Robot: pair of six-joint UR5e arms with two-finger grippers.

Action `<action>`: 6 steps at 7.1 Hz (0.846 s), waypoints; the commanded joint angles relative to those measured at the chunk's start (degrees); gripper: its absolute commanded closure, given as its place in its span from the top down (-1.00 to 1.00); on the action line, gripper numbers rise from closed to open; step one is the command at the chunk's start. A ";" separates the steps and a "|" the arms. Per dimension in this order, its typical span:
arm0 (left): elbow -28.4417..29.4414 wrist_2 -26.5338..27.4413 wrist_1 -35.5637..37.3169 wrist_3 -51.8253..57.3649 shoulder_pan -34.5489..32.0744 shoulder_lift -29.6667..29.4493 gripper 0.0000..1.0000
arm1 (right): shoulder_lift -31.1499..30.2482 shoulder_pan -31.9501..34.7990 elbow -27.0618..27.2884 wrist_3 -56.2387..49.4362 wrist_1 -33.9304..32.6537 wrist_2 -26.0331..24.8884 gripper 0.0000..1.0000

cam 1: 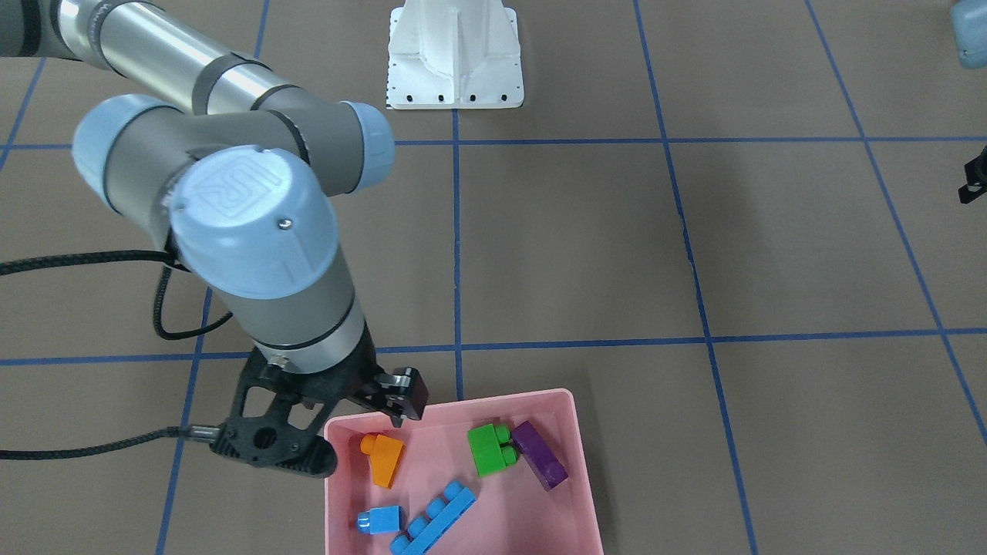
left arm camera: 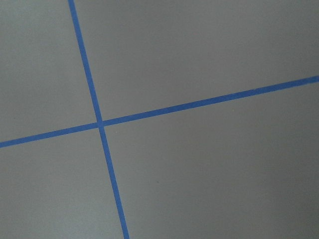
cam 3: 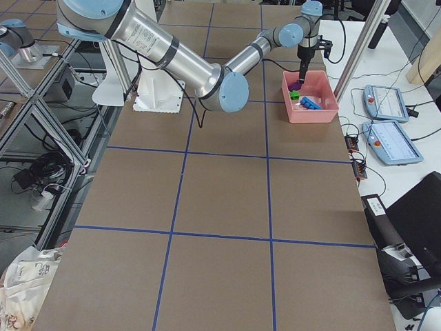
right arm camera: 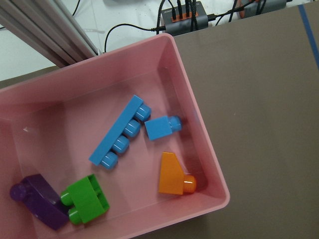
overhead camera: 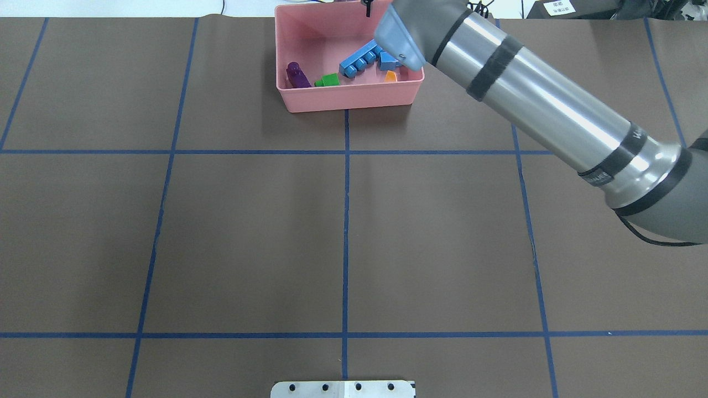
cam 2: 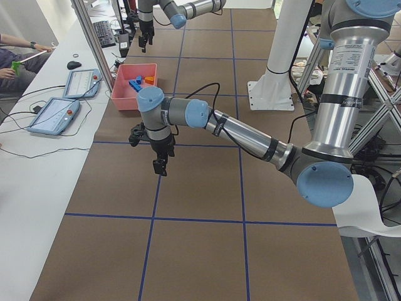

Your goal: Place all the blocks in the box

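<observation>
Right fingers (cam 1: 402, 393) hover at the upper-left corner of the pink box (cam 1: 455, 402), open, all five blocks (cam 1: 487, 451) lying inside; pulling away low, we might snag its wall.

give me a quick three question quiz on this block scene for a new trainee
1. True or false: every studded plastic toy brick in view lies inside the shallow pink plastic tray.
2. How many blue bricks does the tray hold?
3. Which brick lies right against the green two-stud brick?
A) the orange sloped one-stud brick
B) the purple oblong brick
C) none, it lies alone

Key:
1. True.
2. Two: the long blue four-stud brick and the small blue one-stud brick.
3. B.
</observation>
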 commanded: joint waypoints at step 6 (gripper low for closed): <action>-0.03 -4.30 -15.30 13.99 -10.69 16.95 1.00 | -44.52 23.15 27.47 -48.72 -1.93 9.63 1.00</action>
